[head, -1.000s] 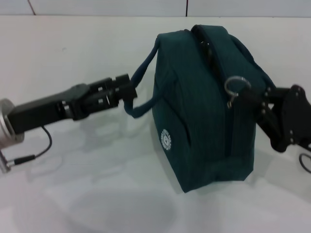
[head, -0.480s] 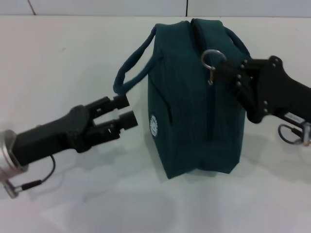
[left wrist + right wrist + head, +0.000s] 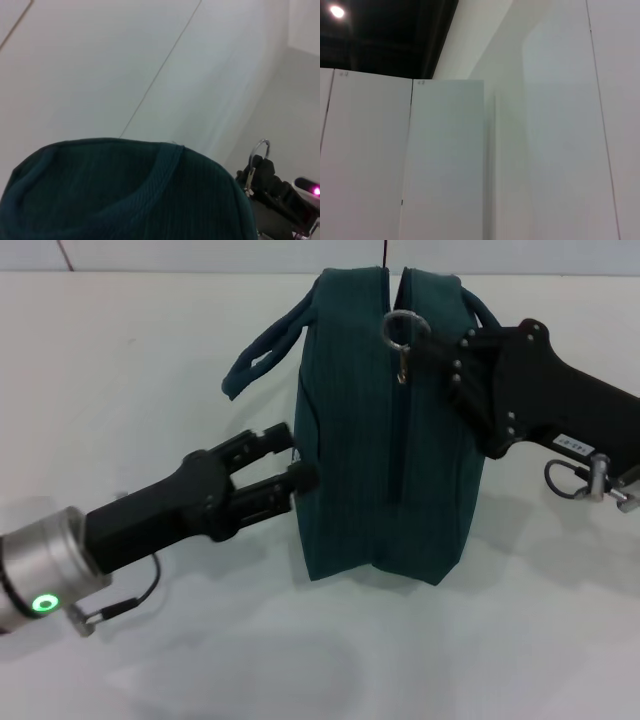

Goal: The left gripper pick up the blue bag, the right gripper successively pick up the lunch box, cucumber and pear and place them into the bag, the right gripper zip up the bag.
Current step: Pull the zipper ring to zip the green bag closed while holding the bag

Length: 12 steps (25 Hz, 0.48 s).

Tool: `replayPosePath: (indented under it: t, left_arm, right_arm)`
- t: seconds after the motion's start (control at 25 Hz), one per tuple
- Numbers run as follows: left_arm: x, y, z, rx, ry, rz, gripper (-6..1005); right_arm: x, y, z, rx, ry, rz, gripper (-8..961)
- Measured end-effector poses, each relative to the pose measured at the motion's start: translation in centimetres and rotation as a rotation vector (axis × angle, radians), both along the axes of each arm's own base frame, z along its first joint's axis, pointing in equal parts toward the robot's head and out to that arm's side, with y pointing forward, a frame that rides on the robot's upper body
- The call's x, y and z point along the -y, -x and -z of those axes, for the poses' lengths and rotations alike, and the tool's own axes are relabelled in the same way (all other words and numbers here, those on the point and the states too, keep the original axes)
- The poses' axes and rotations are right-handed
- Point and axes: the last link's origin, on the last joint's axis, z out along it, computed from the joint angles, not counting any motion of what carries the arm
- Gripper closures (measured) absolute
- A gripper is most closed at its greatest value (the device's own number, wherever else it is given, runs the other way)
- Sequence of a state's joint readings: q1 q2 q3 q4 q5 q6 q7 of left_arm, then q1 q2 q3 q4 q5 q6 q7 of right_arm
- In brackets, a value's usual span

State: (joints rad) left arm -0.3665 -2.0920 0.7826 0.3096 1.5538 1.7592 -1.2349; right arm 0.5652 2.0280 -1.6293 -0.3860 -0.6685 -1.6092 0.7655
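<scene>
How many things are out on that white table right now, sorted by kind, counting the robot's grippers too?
Blue bag: 1
Carry handles on it: 2, one per side
Ring zip pull: 1
Grippers: 2, left gripper and right gripper
Total: 6

blue bag [image 3: 385, 430] wedged between both claws, bare table [image 3: 520, 640] open in front

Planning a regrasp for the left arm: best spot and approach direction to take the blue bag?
Take the blue bag by its near loop handle, coming in from the robot's left. The handle arches clear of the bag's side with open space under it. The left gripper sits lower, open, against the bag's flat side, which likely offers nothing to pinch.
</scene>
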Motion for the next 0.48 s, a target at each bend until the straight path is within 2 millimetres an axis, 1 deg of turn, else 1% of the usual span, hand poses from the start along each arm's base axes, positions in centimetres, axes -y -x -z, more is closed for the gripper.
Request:
replayPosePath:
  t: [0.16, 0.28, 0.48]
  left_arm:
    - [-1.0, -0.6, 0.6, -0.013, -0.003, 0.006, 170]
    - [-1.5, -1.2, 0.6, -0.012, -0.002, 0.024, 171]
    - [-2.0, -1.6, 0.7, -0.013, 0.004, 0.034, 174]
  right_arm:
    - [-0.2, 0.1, 0.0, 0.001, -0.007, 0.005, 954]
    - [-0.3, 0.1, 0.0, 0.001, -0.008, 0.004, 954]
    - [-0.3, 0.1, 0.0, 0.002, -0.012, 0.006, 953]
